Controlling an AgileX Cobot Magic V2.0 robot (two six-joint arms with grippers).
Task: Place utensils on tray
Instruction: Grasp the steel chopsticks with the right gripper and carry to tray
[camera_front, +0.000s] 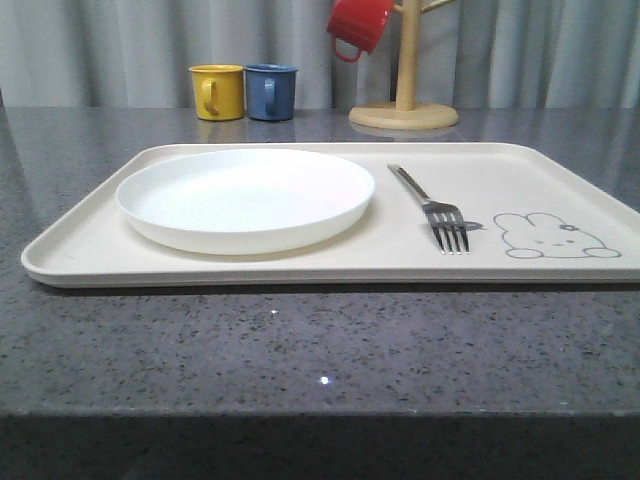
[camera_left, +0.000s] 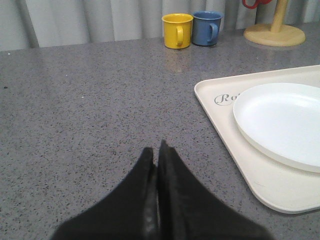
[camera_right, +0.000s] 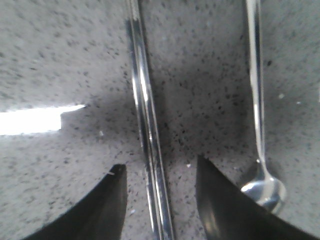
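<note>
Yellow mug (camera_front: 217, 91), blue mug (camera_front: 271, 91), red mug (camera_front: 357, 26)

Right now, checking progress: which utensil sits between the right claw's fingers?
The chopsticks, lying on the counter between the open fingers; the spoon lies outside them, and the fork is on the tray.

Even, soft overhead light; plate (camera_front: 245, 198) nearly blown out white; thin shadow under the tray (camera_front: 300, 268) front rim; glints on dark counter (camera_front: 320, 350); right wrist close-up blurred, chopsticks (camera_right: 147, 135) streaked with glare.
</note>
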